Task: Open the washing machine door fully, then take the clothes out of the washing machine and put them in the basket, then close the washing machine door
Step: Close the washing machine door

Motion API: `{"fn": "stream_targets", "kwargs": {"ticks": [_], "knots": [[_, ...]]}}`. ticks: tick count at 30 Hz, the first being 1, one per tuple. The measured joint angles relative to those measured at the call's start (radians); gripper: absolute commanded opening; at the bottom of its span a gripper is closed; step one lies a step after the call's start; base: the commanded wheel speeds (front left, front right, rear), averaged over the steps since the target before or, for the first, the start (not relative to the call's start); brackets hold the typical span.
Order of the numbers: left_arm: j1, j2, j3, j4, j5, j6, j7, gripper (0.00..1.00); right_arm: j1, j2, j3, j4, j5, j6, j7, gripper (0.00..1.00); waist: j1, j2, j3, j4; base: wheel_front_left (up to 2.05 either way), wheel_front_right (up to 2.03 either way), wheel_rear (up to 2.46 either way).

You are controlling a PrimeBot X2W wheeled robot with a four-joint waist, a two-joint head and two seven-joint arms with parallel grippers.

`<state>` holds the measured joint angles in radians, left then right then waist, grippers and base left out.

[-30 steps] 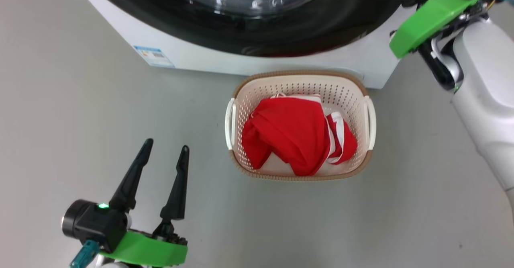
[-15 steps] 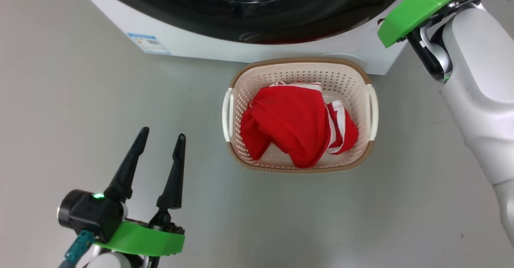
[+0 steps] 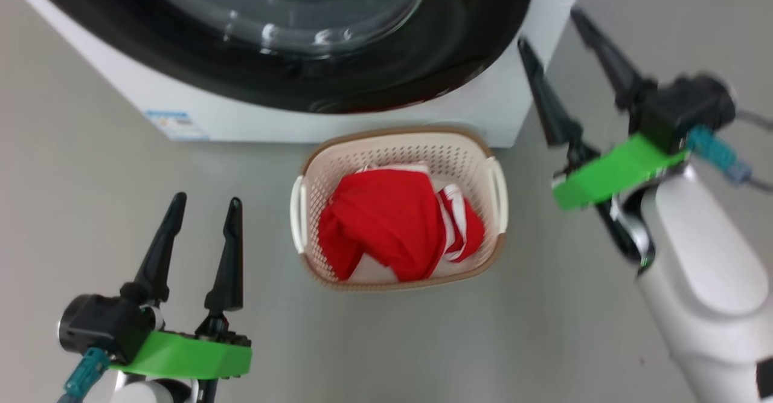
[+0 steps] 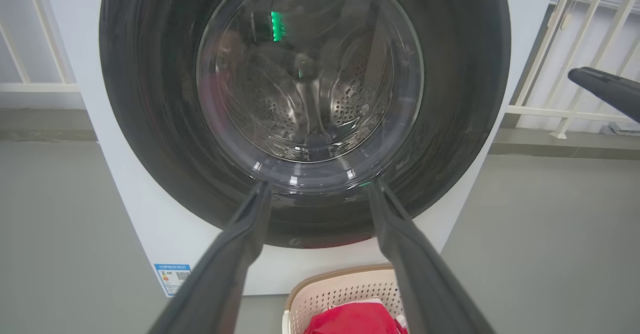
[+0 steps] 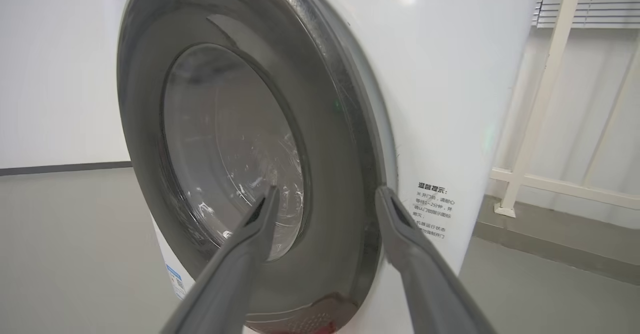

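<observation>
Looks pretty much wrapped up: got the bright red soft clothes with white trim (image 3: 380, 225) piled in the small cream perforated plastic basket with the brown rim (image 3: 386, 152), on the floor (image 3: 72, 167) just on the near side of the big white front-loader washing machine (image 3: 241, 124). Seems to have the large round glossy-black-rimmed washing machine door (image 4: 150, 138) shut flush as well. Holding nothing in the left pincer (image 3: 207, 200), near left, or the right pincer (image 3: 549, 28), far right, both spread wide.
</observation>
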<state>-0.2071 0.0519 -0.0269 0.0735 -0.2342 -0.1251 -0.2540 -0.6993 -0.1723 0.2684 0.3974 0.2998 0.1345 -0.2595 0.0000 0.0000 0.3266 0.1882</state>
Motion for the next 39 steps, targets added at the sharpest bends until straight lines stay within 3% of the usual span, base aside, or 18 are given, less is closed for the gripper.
{"fn": "stream_targets", "kwargs": {"ticks": [6, 21, 39], "knots": [[0.046, 0.007, 0.016, 0.009, 0.004, 0.0, 0.0, 1.0, 0.156, 0.028, -0.057, -0.055, -0.012, 0.0, 0.0, 1.0, 0.0, 0.0, -0.067, -0.062, 0.0, 0.0, 0.0], [0.146, 0.022, 0.047, 0.004, 0.007, 0.0, 0.0, 1.0, 0.404, 0.029, -0.176, -0.163, 0.002, 0.0, 0.0, 1.0, 0.0, 0.0, -0.208, -0.195, 0.0, 0.0, 0.0], [0.285, 0.046, 0.093, 0.014, 0.005, 0.0, 0.0, 1.0, 0.67, 0.05, -0.302, -0.29, 0.008, 0.0, 0.0, 1.0, 0.0, 0.0, -0.338, -0.224, 0.0, 0.0, 0.0]]}}
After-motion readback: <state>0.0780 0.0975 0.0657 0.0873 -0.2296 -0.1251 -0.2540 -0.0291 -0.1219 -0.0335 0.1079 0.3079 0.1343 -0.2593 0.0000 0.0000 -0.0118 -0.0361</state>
